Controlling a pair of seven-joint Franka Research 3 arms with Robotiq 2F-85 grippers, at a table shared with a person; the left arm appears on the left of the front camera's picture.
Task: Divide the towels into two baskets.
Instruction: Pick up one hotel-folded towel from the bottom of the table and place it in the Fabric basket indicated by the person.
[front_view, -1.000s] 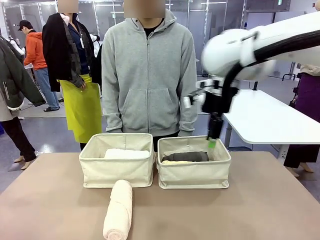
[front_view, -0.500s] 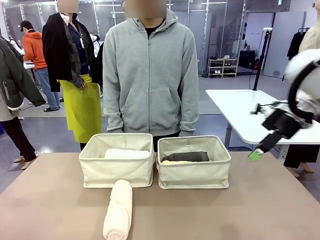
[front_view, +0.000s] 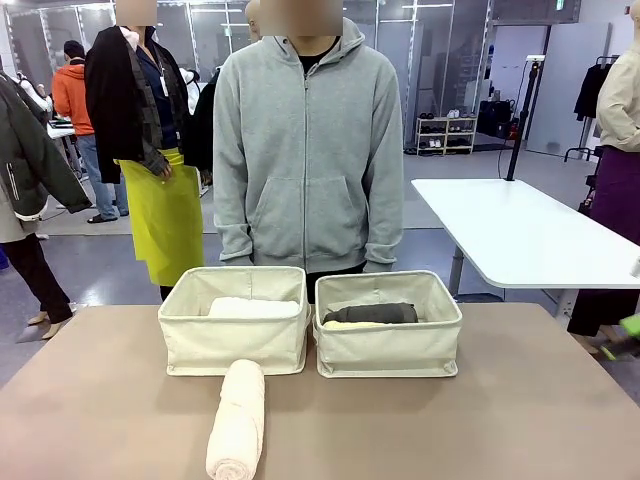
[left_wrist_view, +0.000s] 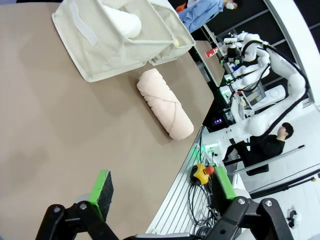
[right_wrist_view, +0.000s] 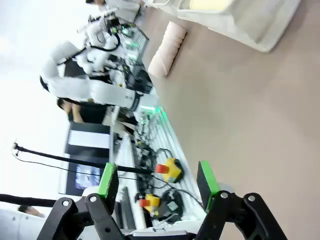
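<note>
The left gripper (left_wrist_view: 162, 192) is seen in its wrist view with its jaws spread wide apart and nothing held between them. Beyond the fingertips, across a stretch of bare table (left_wrist_view: 60, 130), the cream towel (left_wrist_view: 165, 103) is laid on its side, well apart from the pads. Farther off past the jaws, the left basket (left_wrist_view: 107, 47) is seen with the white towel (left_wrist_view: 122, 20) rolled inside it.

The right gripper (right_wrist_view: 157, 182) is likewise shown with its jaws apart and empty. Far beyond its fingertips, the cream towel (right_wrist_view: 167, 47) is found on the table, and a corner of the right basket (right_wrist_view: 250, 22) is caught at the top edge, with the pale yellow towel (right_wrist_view: 210, 4) just visible in it.

From the front, the cream towel (front_view: 238, 420) is seen lying on the table (front_view: 480, 430) just before the left basket (front_view: 236, 335), touching or nearly touching its front wall. The white towel (front_view: 253, 307) is held in that basket. In the right basket (front_view: 388, 340), the dark grey towel (front_view: 370, 313) is laid over the pale yellow towel (front_view: 350, 324). A person (front_view: 308, 150) in a grey hooded top is stood behind the baskets.
</note>
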